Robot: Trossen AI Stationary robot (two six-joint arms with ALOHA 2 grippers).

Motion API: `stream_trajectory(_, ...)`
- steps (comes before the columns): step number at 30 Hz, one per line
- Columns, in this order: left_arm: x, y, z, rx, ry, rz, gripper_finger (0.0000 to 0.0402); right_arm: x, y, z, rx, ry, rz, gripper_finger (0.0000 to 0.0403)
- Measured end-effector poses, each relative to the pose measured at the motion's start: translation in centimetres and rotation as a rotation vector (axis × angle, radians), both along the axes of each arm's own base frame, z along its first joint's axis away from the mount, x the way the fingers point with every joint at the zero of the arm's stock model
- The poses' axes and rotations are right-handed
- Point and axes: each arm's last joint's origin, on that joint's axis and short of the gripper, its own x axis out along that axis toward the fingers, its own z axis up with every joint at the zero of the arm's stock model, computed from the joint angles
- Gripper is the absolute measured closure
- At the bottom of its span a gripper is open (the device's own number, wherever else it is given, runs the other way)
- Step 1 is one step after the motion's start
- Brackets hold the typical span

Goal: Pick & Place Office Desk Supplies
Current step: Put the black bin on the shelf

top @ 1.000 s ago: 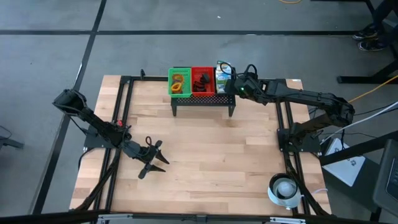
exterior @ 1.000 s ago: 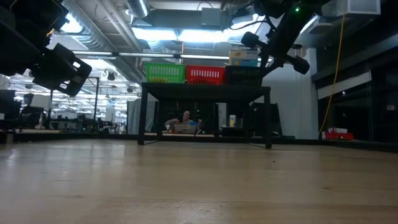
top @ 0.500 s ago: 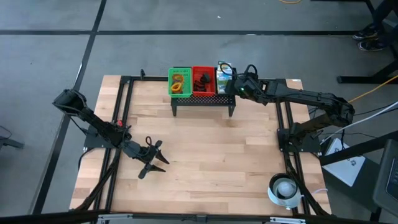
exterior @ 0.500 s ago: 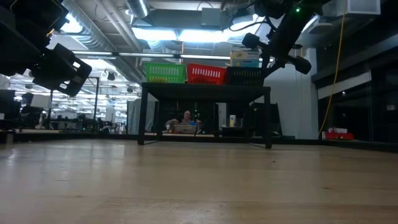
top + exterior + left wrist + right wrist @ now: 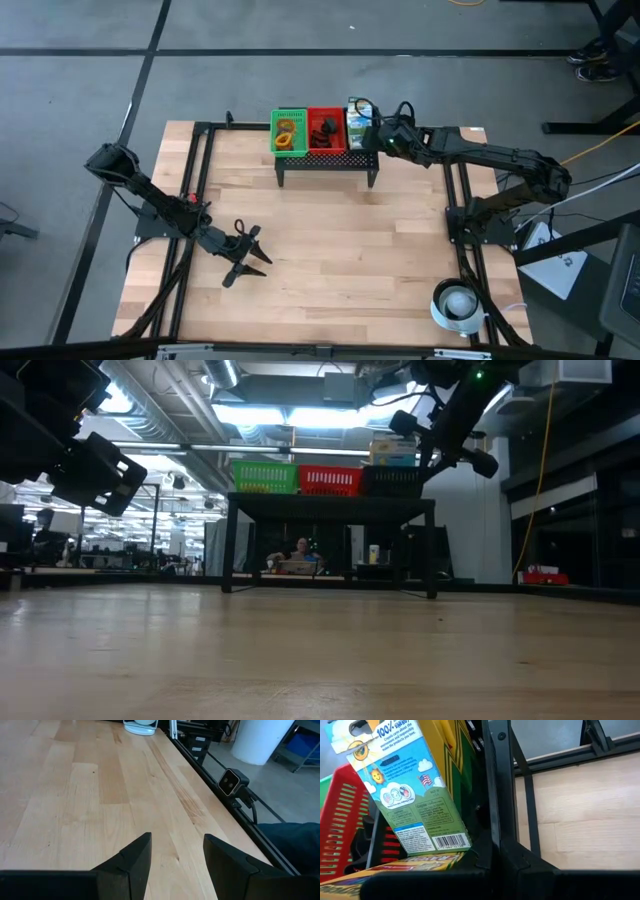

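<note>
"Where are the supplies now?"

"Up on the black stand [image 5: 325, 160] at the far edge of the bench [image 5: 330, 250]. Loops lie in the green basket [image 5: 289, 131], dark clips in the red basket [image 5: 326, 130], and the printed packets [image 5: 415, 795] stand in the dark bin [image 5: 392, 481] at the right end."

"And the arms?"

"The right end effector [image 5: 378, 137] is just beside that bin, fingers closed together, with the bin's thin right-hand rim between them. The left end effector [image 5: 246, 255] hangs over the near left of the bench, fingers spread, empty."

"Any advice?"

"One packet leans. I'd open the right fingers, then back the right arm away straight and level, so a finger doesn't catch the packet or the stand's frame."
</note>
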Motion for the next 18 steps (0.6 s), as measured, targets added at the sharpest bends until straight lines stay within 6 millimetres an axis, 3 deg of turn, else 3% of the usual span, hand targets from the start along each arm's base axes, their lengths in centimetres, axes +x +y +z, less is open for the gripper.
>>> stream_trajectory(18, -0.01, 0.01, -0.05, -0.005, 0.009, 0.003, 0.0226, -0.59, 0.12, 0.31, -0.002, 0.019, 0.005, 0.0395)
